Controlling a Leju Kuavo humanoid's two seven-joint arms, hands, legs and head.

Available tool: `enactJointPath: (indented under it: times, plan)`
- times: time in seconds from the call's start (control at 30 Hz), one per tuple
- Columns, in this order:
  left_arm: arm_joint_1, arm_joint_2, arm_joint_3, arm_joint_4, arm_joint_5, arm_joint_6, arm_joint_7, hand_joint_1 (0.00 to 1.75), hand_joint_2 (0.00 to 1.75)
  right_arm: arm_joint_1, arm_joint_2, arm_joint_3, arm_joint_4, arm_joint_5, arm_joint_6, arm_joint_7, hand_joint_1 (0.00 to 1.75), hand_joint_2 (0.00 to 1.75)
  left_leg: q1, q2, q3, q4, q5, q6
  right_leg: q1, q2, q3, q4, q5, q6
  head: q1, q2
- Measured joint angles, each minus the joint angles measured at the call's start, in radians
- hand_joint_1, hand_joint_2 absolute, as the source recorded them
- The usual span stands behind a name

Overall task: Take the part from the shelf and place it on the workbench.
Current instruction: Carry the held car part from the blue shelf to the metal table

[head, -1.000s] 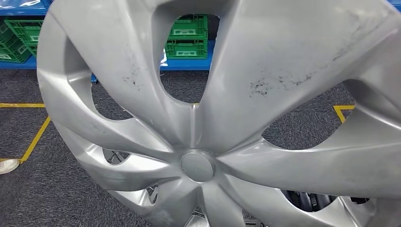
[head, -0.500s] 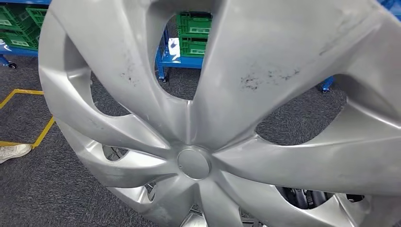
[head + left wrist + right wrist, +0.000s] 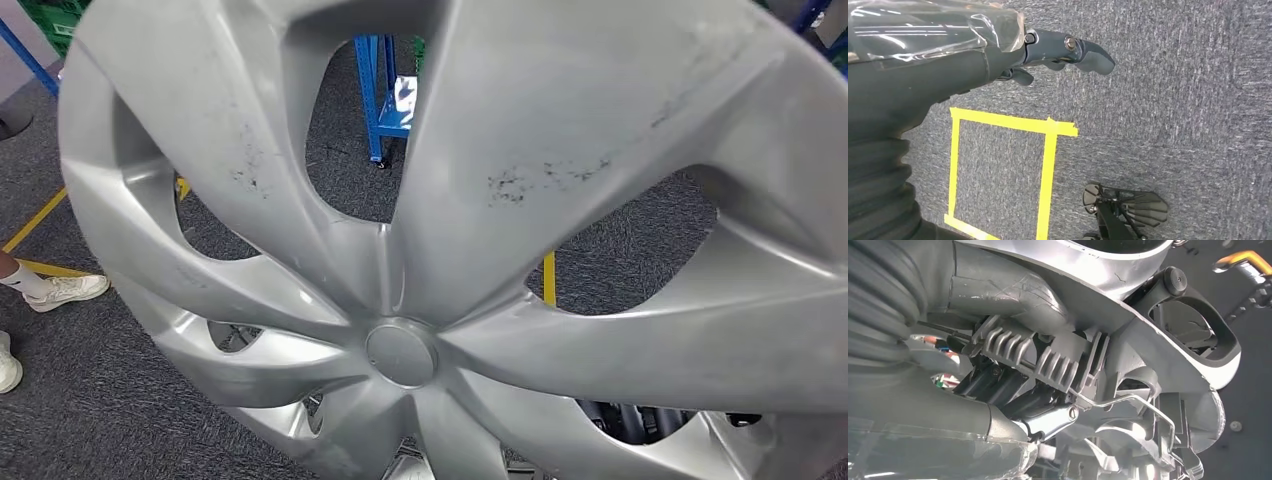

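Clearly the wheel cover point(image 3: 430, 250) is off the shelf and being carried, held up high and close in front of the robot's head, its silver face turned toward the camera, probably so the arm can keep it clear of the body while walking to the workbench. It is blocking most of the room. Through its gaps I am seeing grey carpet point(image 3: 90, 400), yellow floor tape point(image 3: 40, 225) and a blue rack leg point(image 3: 375, 90), and past its left edge a person's white shoe point(image 3: 65, 290); no workbench is showing anywhere. The right hand point(image 3: 1013, 390) is gripping the cover from behind, fingers clamped among the ribs and wire ring on its back, though the fingertips are hidden. The left hand point(image 3: 1048, 55) is hanging over the carpet, holding nothing, fingers loosely apart.
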Motion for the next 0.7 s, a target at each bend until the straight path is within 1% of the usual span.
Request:
enactJointPath:
  times: [0.03, 0.07, 0.1, 0.13, 0.17, 0.2, 0.23, 0.27, 0.3, 0.33, 0.37, 0.4, 0.43, 0.47, 0.5, 0.53, 0.57, 0.6, 0.63, 0.67, 0.7]
  plan:
    - [-0.001, -0.001, 0.000, 0.000, 0.001, 0.005, 0.000, 0.00, 1.75, 0.000, 0.001, 0.000, 0.000, 0.002, 0.000, 0.000, 1.75, 1.75, 0.001, 0.014, -0.013, 0.027, -0.017, -0.006, -0.002, -0.006, 0.001, -0.002, 0.001, -0.005, -0.003, 0.000]
    - [-0.003, -0.003, 0.000, 0.000, 0.001, 0.009, 0.000, 0.00, 1.75, 0.000, 0.002, 0.000, 0.000, 0.003, 0.000, 0.000, 1.75, 1.75, 0.003, 0.031, -0.036, 0.075, -0.044, -0.012, -0.004, -0.011, 0.001, -0.002, 0.002, -0.009, -0.006, 0.000]
    - [-0.006, -0.005, 0.000, 0.000, 0.001, 0.013, 0.000, 0.00, 1.75, 0.001, 0.004, 0.000, 0.000, 0.004, 0.000, 0.000, 1.75, 1.75, 0.005, 0.045, -0.066, 0.141, -0.076, -0.018, -0.003, -0.017, 0.001, -0.002, 0.002, -0.011, -0.009, 0.000]
    - [-0.008, -0.007, 0.000, 0.000, 0.001, 0.017, 0.000, 0.00, 1.75, 0.001, 0.004, 0.000, 0.000, 0.004, 0.000, 0.000, 1.75, 1.75, 0.009, 0.052, -0.098, 0.210, -0.104, -0.022, -0.002, -0.024, 0.000, -0.002, 0.001, -0.013, -0.010, 0.000]
    - [-0.009, -0.009, 0.000, 0.000, 0.001, 0.020, 0.000, 0.00, 1.75, 0.001, 0.004, -0.001, 0.000, 0.004, 0.000, 0.000, 1.75, 1.75, 0.011, 0.056, -0.122, 0.260, -0.118, -0.025, -0.002, -0.031, 0.000, -0.002, 0.001, -0.013, -0.010, 0.000]
    - [-0.010, -0.012, 0.000, 0.000, 0.001, 0.024, 0.000, 0.00, 1.75, 0.002, 0.004, -0.001, 0.000, 0.005, 0.001, 0.000, 1.75, 1.75, 0.013, 0.058, -0.130, 0.276, -0.115, -0.026, -0.001, -0.038, 0.000, -0.002, 0.001, -0.013, -0.010, 0.000]
    - [-0.010, -0.014, 0.000, 0.000, 0.001, 0.027, 0.000, 0.00, 1.75, 0.002, 0.004, -0.001, 0.000, 0.005, 0.003, 0.000, 1.75, 1.75, 0.014, 0.061, -0.117, 0.251, -0.095, -0.025, -0.001, -0.044, 0.000, -0.002, 0.001, -0.013, -0.010, 0.000]
    - [-0.011, -0.016, 0.000, 0.000, 0.001, 0.031, 0.000, 0.00, 1.75, 0.002, 0.005, -0.001, 0.000, 0.006, 0.005, 0.000, 1.75, 1.75, 0.014, 0.067, -0.087, 0.191, -0.063, -0.023, -0.001, -0.050, 0.001, -0.002, 0.001, -0.013, -0.010, 0.000]
    - [-0.013, -0.016, 0.000, 0.000, 0.001, 0.035, 0.000, 0.00, 1.75, 0.002, 0.005, -0.001, 0.000, 0.007, 0.008, 0.000, 1.75, 1.75, 0.012, 0.081, -0.049, 0.116, -0.034, -0.019, 0.000, -0.055, 0.002, -0.002, 0.001, -0.013, -0.010, 0.000]
    - [-0.017, -0.017, 0.000, 0.000, 0.001, 0.039, 0.000, 0.00, 1.75, 0.002, 0.006, -0.001, 0.000, 0.008, 0.010, 0.000, 1.75, 1.75, 0.008, 0.095, -0.017, 0.053, -0.014, -0.014, 0.004, -0.061, 0.001, -0.001, 0.000, -0.011, -0.010, 0.000]
    - [-0.020, -0.018, 0.000, 0.000, 0.001, 0.043, 0.000, 0.00, 1.75, 0.002, 0.006, -0.002, 0.000, 0.009, 0.012, 0.000, 1.75, 1.75, 0.003, 0.106, 0.002, 0.011, -0.004, -0.009, 0.006, -0.067, 0.000, -0.001, -0.001, -0.009, -0.010, 0.000]
    - [-0.024, -0.018, 0.000, 0.000, 0.001, 0.047, 0.000, 0.00, 1.75, 0.002, 0.007, -0.003, 0.000, 0.010, 0.013, 0.000, 1.75, 1.75, -0.001, 0.110, 0.009, -0.008, -0.004, -0.004, 0.009, -0.074, -0.001, -0.001, -0.001, -0.005, -0.009, 0.000]
    - [-0.026, -0.019, 0.000, 0.000, 0.000, 0.050, 0.000, 0.00, 1.75, 0.003, 0.007, -0.004, 0.000, 0.010, 0.014, 0.000, 1.75, 1.75, -0.005, 0.104, 0.007, -0.010, -0.004, 0.001, 0.011, -0.081, -0.001, -0.002, -0.002, -0.001, -0.009, 0.000]
    - [-0.027, -0.020, 0.000, 0.000, -0.001, 0.052, 0.001, 0.00, 1.75, 0.003, 0.008, -0.005, 0.000, 0.011, 0.016, 0.000, 1.75, 1.75, -0.003, 0.095, 0.008, -0.014, 0.000, 0.007, 0.010, -0.086, -0.001, -0.002, -0.003, 0.005, -0.008, 0.000]
    - [-0.026, -0.021, 0.000, 0.000, -0.002, 0.054, 0.002, 0.00, 1.75, 0.003, 0.009, -0.006, -0.001, 0.012, 0.016, 0.000, 1.75, 1.75, -0.001, 0.086, 0.011, -0.019, 0.004, 0.014, 0.009, -0.082, -0.003, 0.005, -0.009, 0.008, -0.008, 0.000]
    - [-0.027, -0.022, 0.000, 0.000, -0.004, 0.054, 0.002, 0.00, 1.75, 0.004, 0.010, -0.008, -0.001, 0.012, 0.018, 0.000, 1.75, 1.75, 0.001, 0.078, 0.014, -0.024, 0.010, 0.021, 0.007, -0.070, -0.012, 0.027, -0.023, 0.009, -0.007, 0.000]
    - [-0.028, -0.023, 0.000, 0.000, -0.005, 0.055, 0.003, 0.00, 1.75, 0.005, 0.010, -0.010, -0.002, 0.013, 0.019, 0.000, 1.75, 1.75, 0.003, 0.069, 0.018, -0.028, 0.014, 0.026, 0.006, -0.054, -0.032, 0.070, -0.046, 0.007, -0.006, 0.000]
    - [-0.029, -0.025, 0.000, 0.000, -0.006, 0.056, 0.003, 0.00, 1.75, 0.007, 0.009, -0.012, -0.002, 0.014, 0.020, 0.000, 1.75, 1.75, 0.003, 0.060, 0.016, -0.028, 0.017, 0.029, 0.005, -0.038, -0.061, 0.135, -0.076, 0.003, -0.004, 0.000]
    - [-0.029, -0.026, 0.000, 0.000, -0.006, 0.056, 0.003, 0.00, 1.75, 0.009, 0.009, -0.014, -0.003, 0.014, 0.021, 0.000, 1.75, 1.75, 0.002, 0.050, 0.014, -0.028, 0.018, 0.032, 0.005, -0.029, -0.095, 0.208, -0.105, 0.001, -0.003, 0.000]
    - [-0.029, -0.026, 0.000, 0.000, -0.007, 0.056, 0.004, 0.00, 1.75, 0.012, 0.009, -0.016, -0.003, 0.014, 0.022, 0.000, 1.75, 1.75, 0.001, 0.039, 0.013, -0.028, 0.019, 0.032, 0.005, -0.025, -0.123, 0.267, -0.124, 0.002, -0.003, 0.000]
    - [-0.029, -0.027, 0.000, 0.000, -0.007, 0.056, 0.004, 0.00, 1.75, 0.014, 0.008, -0.017, -0.003, 0.015, 0.023, 0.000, 1.75, 1.75, 0.001, 0.028, 0.013, -0.027, 0.019, 0.033, 0.005, -0.023, -0.138, 0.296, -0.129, 0.006, -0.003, 0.000]
